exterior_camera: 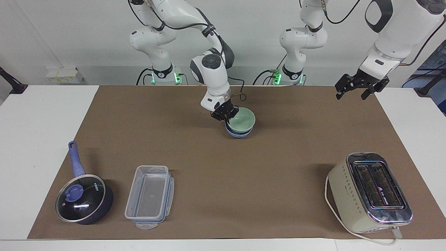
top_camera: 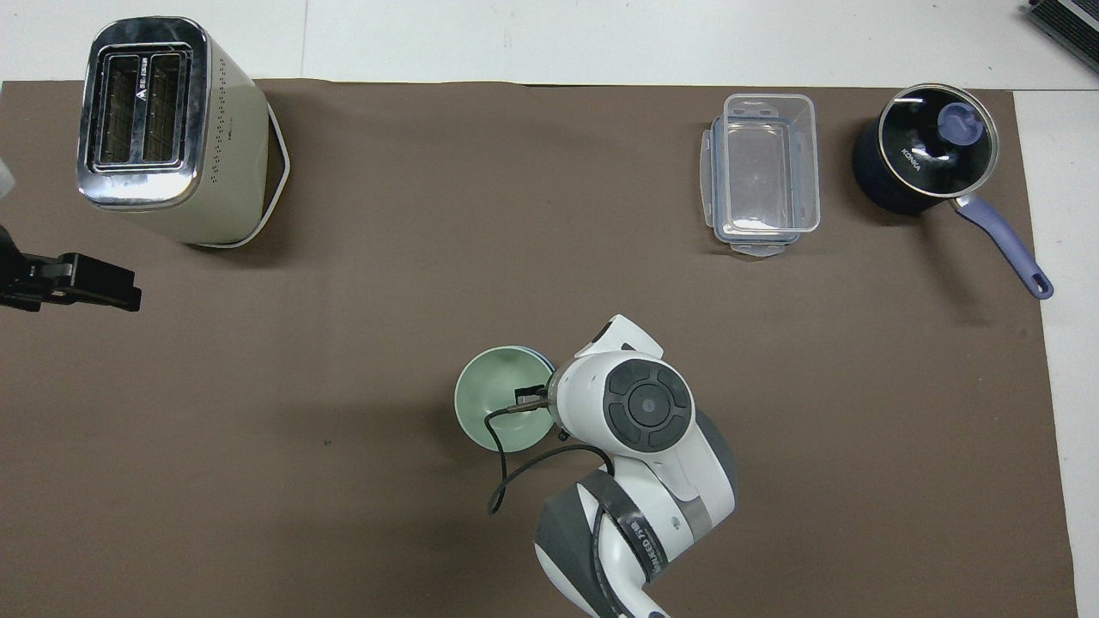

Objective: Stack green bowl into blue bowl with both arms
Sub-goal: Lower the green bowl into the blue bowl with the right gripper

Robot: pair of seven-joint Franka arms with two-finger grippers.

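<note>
The pale green bowl [exterior_camera: 243, 121] sits slightly tilted in the periwinkle-blue bowl [exterior_camera: 238, 133] in the middle of the mat, near the robots. My right gripper [exterior_camera: 226, 115] is shut on the green bowl's rim, on the side toward the right arm's end. In the overhead view the green bowl [top_camera: 500, 408] covers nearly all of the blue bowl [top_camera: 538, 354], and the right wrist hides the gripper. My left gripper [exterior_camera: 361, 88] waits open and empty, raised over the mat's edge at the left arm's end; it also shows in the overhead view [top_camera: 81, 281].
A cream toaster [exterior_camera: 370, 192] stands far from the robots at the left arm's end. A clear plastic container [exterior_camera: 150, 196] and a dark lidded pot with a blue handle [exterior_camera: 82, 196] stand far from the robots at the right arm's end.
</note>
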